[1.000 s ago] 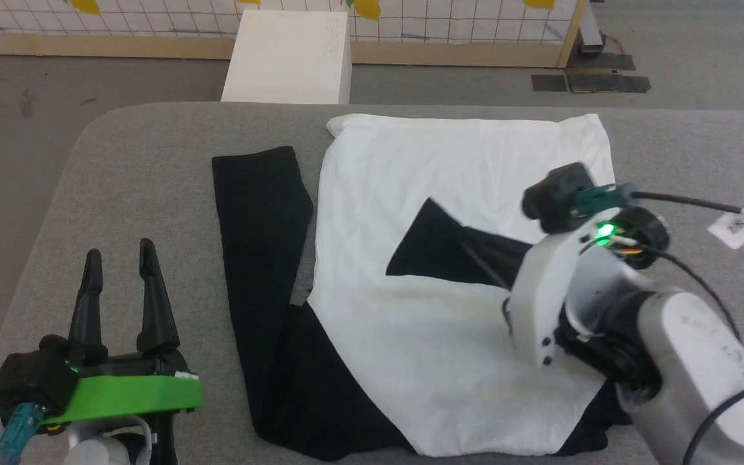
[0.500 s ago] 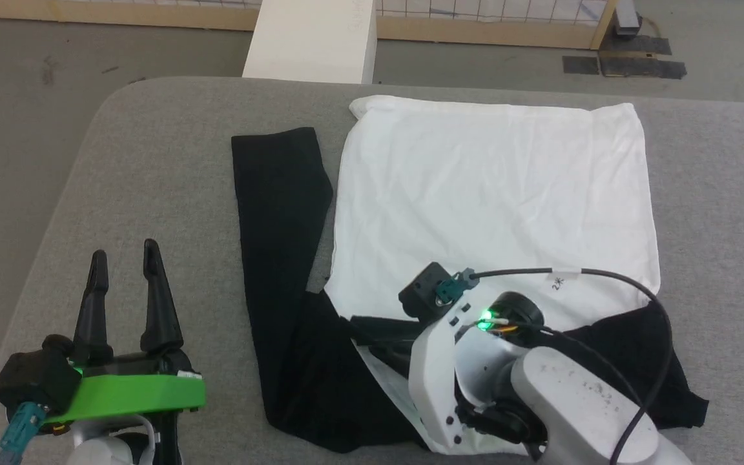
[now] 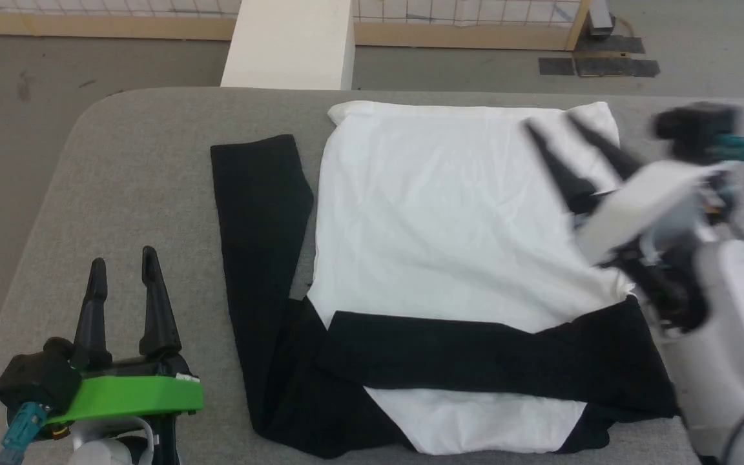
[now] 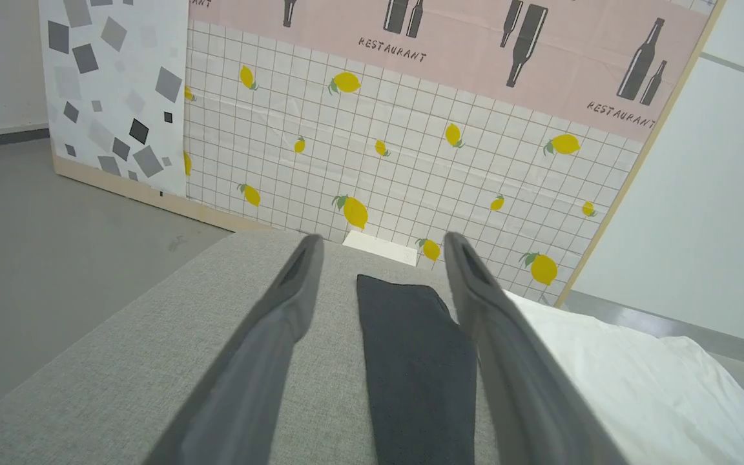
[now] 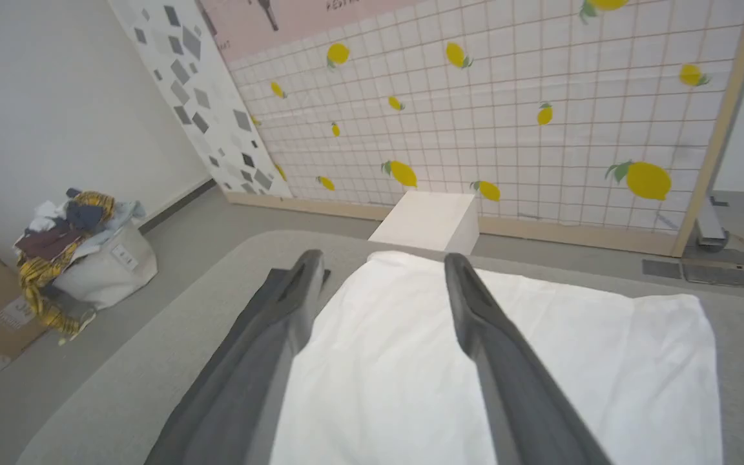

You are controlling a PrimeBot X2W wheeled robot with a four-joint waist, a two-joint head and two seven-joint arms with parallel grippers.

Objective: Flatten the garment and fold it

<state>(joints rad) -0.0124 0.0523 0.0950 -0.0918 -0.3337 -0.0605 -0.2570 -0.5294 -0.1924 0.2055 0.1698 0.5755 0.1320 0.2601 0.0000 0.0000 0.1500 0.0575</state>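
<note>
- The garment (image 3: pixel 449 226) lies on the table (image 3: pixel 120 168), to the right of the left gripper (image 3: pixel 122 257), whose fingers stand apart, empty.
- The right gripper (image 3: pixel 551 123) hovers over its white part, fingers apart, empty.

Soft white cloth shirt (image 3: pixel 443 213) with black sleeves, on plain grey fabric table (image 3: pixel 139 168). White grid-patterned wall panel (image 4: pixel 411 174) dotted with yellow lemons; pink strip (image 4: pixel 462 39) printed with dark bottles.
</note>
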